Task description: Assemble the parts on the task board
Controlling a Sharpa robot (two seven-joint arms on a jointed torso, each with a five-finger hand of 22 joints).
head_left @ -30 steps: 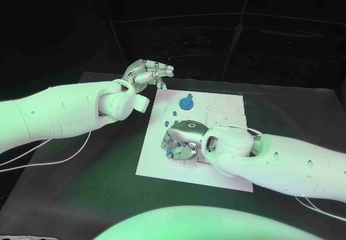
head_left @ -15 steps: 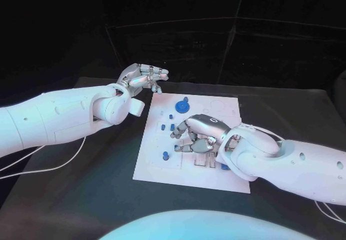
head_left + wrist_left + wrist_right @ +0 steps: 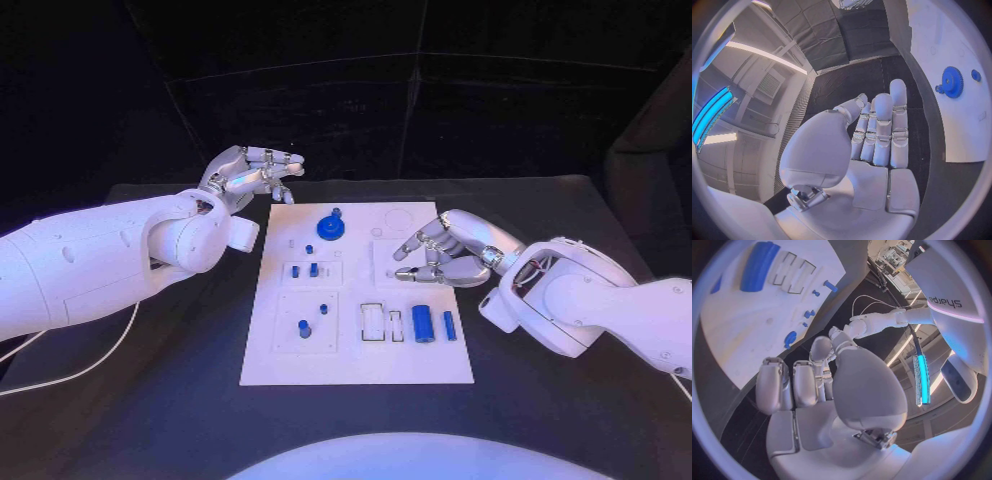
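The robot's silver right hand (image 3: 444,254) hovers, fingers curled on nothing, over the right edge of the white rectangular task board (image 3: 361,365), where small blue parts (image 3: 423,323) lie; the silver left hand (image 3: 254,172), also curled and empty, hangs beyond the board's far left corner.

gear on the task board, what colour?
Blue; the gear shows best in the left wrist view.
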